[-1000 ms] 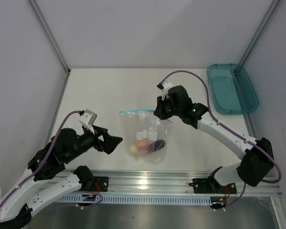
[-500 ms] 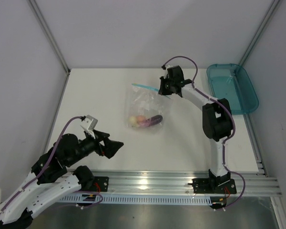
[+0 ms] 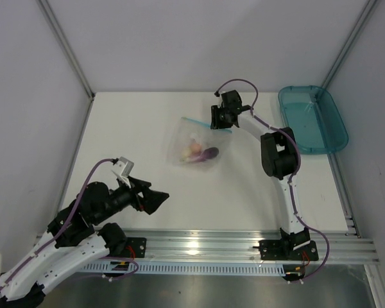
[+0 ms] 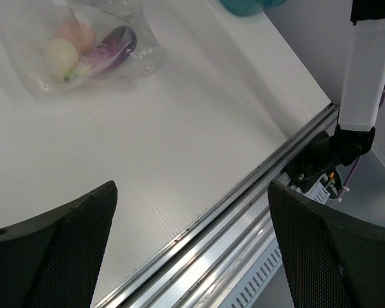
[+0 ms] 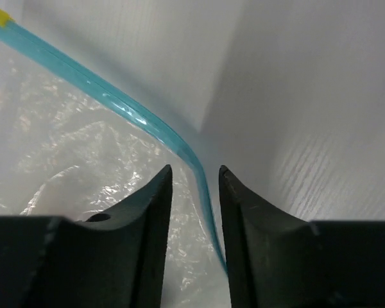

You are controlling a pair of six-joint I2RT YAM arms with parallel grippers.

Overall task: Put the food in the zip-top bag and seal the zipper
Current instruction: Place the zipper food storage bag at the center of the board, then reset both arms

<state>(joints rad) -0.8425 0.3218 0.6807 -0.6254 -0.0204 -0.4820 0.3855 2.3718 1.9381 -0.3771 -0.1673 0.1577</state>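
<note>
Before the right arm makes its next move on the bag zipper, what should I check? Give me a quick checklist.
1. Food inside the zip-top bag: ok.
2. Right end effector closed on the zipper: no, opening.
3. Zipper sealed along its whole length: cannot tell.
4. Left end effector open and apart from the bag: ok.
5. Bag apart from the teal tray: ok.

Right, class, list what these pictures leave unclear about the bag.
Zipper: sealed or not; right wrist view shows a short stretch, fingers cover the rest; top view too small.
Food: exact count; blurred behind crinkly bag in left wrist view, tiny from above.
Bag's upper part: cut off by the left wrist view's top edge.
</note>
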